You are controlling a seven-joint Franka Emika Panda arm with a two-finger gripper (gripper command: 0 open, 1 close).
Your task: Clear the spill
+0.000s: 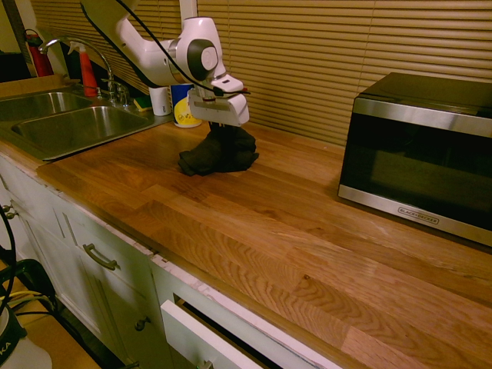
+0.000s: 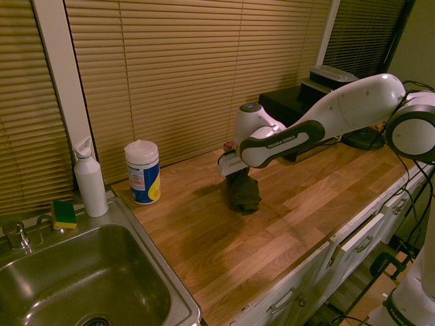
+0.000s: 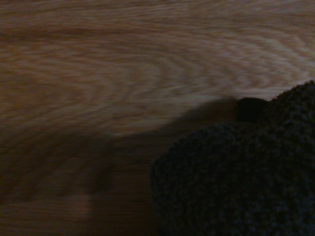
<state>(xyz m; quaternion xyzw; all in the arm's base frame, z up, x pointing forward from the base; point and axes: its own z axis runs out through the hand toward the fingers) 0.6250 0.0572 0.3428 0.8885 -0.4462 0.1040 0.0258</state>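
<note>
the near part of the warm brown butcher-block wooden countertop (image 1: 307, 254) lies bare in the first exterior view, with white cabinet drawers (image 1: 115, 269) under its front edge. further in, about mid-depth, a bunched dark grey-black knitted cloth (image 1: 219, 154) sits on the wood, its lower folds spread on the surface and its top drawn up into a peak. the white arm's two-finger gripper (image 1: 221, 129) comes down onto that peak; the fingers are buried in the fabric, so they seem to be clamped on the cloth, though the tips themselves are hidden. in the wrist view the coarse weave of the cloth (image 3: 236, 177) fills one corner over blurred wood grain. the spill of small reddish-brown drops cannot be made out in any view; it may lie under the cloth. beyond the cloth, by the slatted blinds (image 2: 204, 68), stand a white and blue-yellow wipes canister (image 2: 143, 172), a white water bottle (image 2: 90, 178) and a yellow-green sponge (image 2: 64, 214) by the stainless steel sink (image 2: 81, 285). a black and silver microwave (image 1: 423, 154) stands well apart at the other end.
</note>
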